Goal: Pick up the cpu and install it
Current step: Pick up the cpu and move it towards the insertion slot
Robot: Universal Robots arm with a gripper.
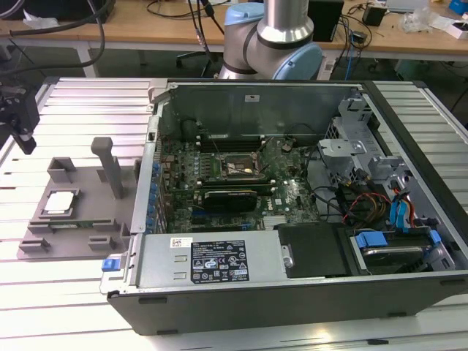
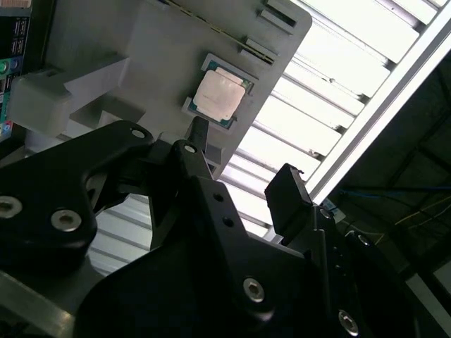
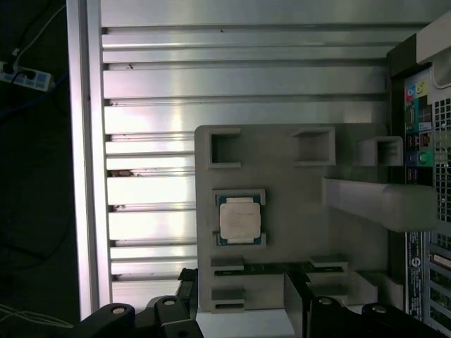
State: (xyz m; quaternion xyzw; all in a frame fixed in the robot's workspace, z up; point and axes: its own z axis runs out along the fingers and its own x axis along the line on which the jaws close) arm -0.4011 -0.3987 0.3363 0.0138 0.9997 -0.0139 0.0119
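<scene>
Gripper (image 2: 243, 151) open and empty, hovering near the tray (image 2: 141, 42), with the cpu (image 2: 222, 96) flat in its recess just ahead of it, untouched, probably seated there so the jaws can straddle it.

1. In the exterior view we see a black label (image 1: 219, 261) with white print on the pale metal panel of the computer case (image 1: 307, 296). Its lines are too small for us to read.
2. Just beside it, toward the exterior view's left, sits a white barcode sticker (image 1: 180, 242), and we cannot make out its characters.
3. A small white sticker (image 1: 252, 100) on the case's inner far wall is equally unreadable.
4. In the first wrist view, coloured port markings (image 3: 416, 95) on the case show no letters we can make out.
5. We can read nothing on the cpu (image 3: 240, 219).
</scene>
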